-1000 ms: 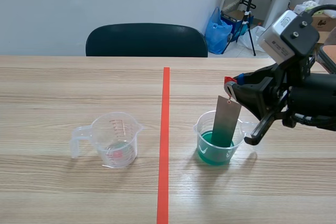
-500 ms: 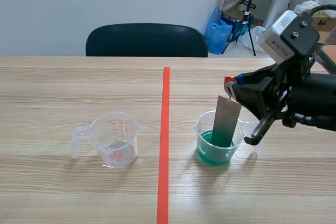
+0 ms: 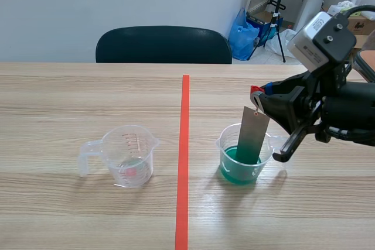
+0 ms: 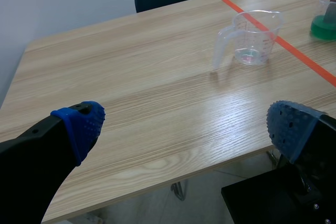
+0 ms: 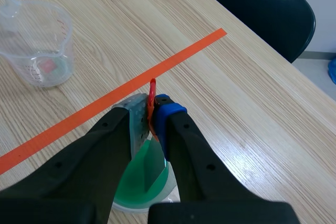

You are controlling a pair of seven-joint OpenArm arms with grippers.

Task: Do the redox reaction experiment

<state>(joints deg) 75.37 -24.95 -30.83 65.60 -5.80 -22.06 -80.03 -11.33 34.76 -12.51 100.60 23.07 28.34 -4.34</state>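
Over the last 1 second nothing in the scene view has shifted. The right pincer [image 3: 262, 102] stays clamped on the red cord from which the grey metal strip [image 3: 253, 136] hangs. The strip leans with its lower end sunk in the green solution of the clear beaker [image 3: 234, 173], which stands on the bench [image 3: 88, 86] to the right of the orange tape line.

This stillness looks like a deliberate soak, giving the liquid time to act on the metal. Whether any deposit has formed on the submerged part is too small to tell. If so, the next step would be to lift the strip straight up, clear of the rim.

The left pincer [image 4: 186, 127] is spread wide with nothing between its 2 blue pads. It hangs at the bench's near edge, well apart from the second clear measuring cup [image 4: 252, 38].
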